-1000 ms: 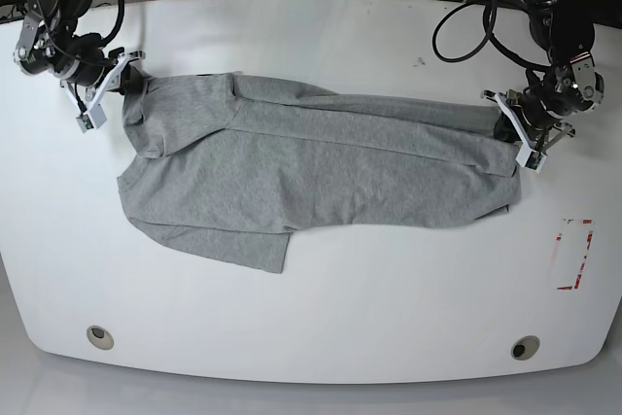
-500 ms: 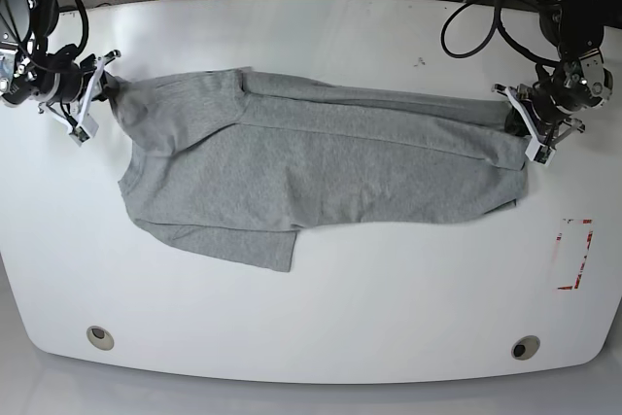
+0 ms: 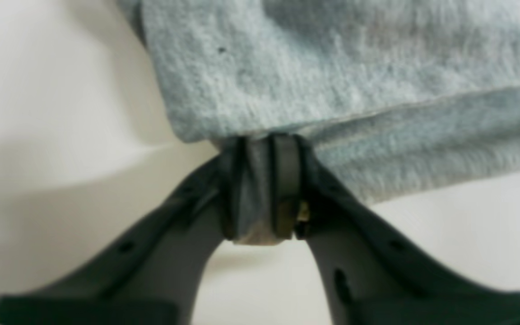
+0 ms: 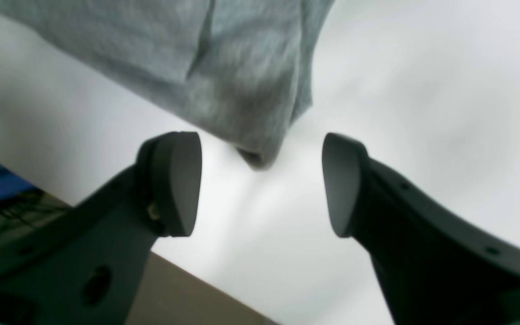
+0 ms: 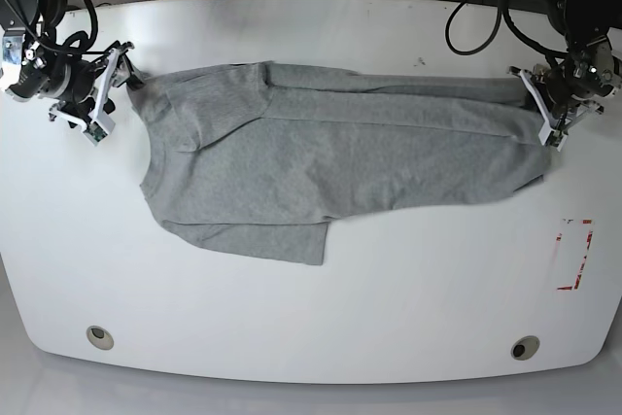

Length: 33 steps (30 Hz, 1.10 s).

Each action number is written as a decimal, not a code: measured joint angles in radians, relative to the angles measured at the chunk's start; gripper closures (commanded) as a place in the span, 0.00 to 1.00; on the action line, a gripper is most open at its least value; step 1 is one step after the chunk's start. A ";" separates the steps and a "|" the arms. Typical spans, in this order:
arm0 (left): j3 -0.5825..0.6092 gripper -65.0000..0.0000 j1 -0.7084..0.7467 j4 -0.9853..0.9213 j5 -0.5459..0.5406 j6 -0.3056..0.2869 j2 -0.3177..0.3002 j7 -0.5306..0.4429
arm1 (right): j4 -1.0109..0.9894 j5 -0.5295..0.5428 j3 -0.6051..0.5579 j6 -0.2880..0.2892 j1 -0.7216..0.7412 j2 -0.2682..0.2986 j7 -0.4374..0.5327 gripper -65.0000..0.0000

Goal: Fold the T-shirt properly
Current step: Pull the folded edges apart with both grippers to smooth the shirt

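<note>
The grey T-shirt point(image 5: 321, 153) lies spread lengthwise across the white table point(image 5: 311, 337), wrinkled, with one flap folded under at its front edge. No lettering shows. My left gripper point(image 5: 539, 104) is at the shirt's right end. In the left wrist view it point(image 3: 264, 185) is shut on the shirt's hem point(image 3: 332, 67). My right gripper point(image 5: 119, 77) is at the shirt's left end. In the right wrist view it point(image 4: 260, 185) is open, and a shirt corner point(image 4: 242, 67) hangs just beyond the fingertips, touching neither.
A red-marked rectangle point(image 5: 575, 255) is on the table at the right. Two round holes point(image 5: 98, 336) point(image 5: 525, 348) sit near the front edge. Cables run behind the table. In the right wrist view the table edge point(image 4: 174, 280) is close under the gripper.
The shirt has slid to the right and toward the back, pulled by my left gripper. My right gripper has opened and let go of the shirt's left corner.
</note>
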 measured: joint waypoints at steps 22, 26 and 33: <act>-0.081 0.49 -0.003 0.060 -0.002 0.000 0.019 0.072 | -0.031 -0.226 0.124 -0.003 0.040 -0.307 0.057 0.40; -0.061 0.49 0.013 0.017 0.004 0.002 0.019 0.000 | -0.037 -0.323 0.121 0.000 0.055 -0.335 0.077 0.40; -0.046 0.49 0.041 -0.001 -0.012 0.003 0.032 -0.058 | -0.090 -0.379 0.121 0.000 0.063 -0.362 0.093 0.62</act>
